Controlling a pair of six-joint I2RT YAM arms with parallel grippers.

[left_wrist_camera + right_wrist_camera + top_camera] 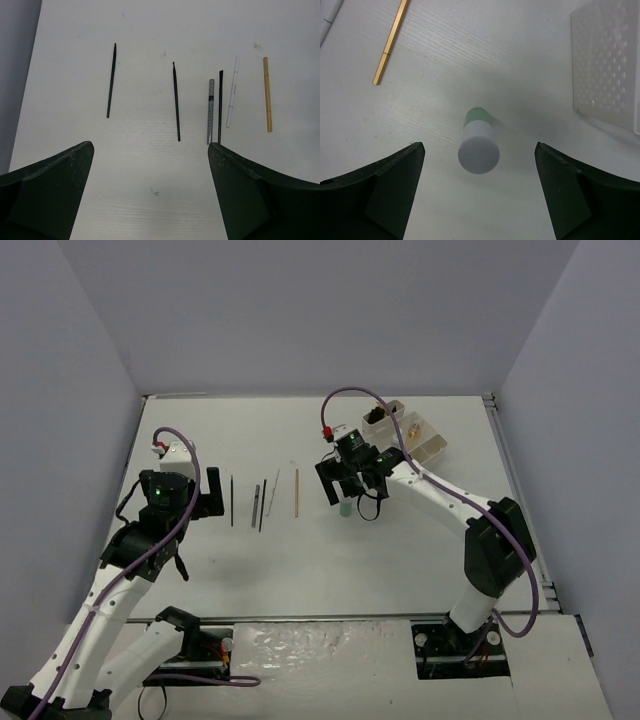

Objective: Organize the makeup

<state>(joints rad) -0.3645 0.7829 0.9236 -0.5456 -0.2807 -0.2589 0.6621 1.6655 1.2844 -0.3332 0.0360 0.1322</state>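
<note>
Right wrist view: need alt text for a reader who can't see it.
A small grey-and-green bottle sits on the white table, centred between the open fingers of the right gripper, which do not touch it. A tan pencil lies at upper left and a white perforated box at upper right.

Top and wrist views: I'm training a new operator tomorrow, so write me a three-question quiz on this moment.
1. True or false: the right gripper is shut on the green-and-white bottle.
2. How many slim sticks lie ahead of the left gripper in its wrist view? A four, B six, C eight.
3. Which stick lies nearest the bottle?
Key: 1 false, its jaws stand open on either side; 2 B; 3 the tan pencil.
</note>
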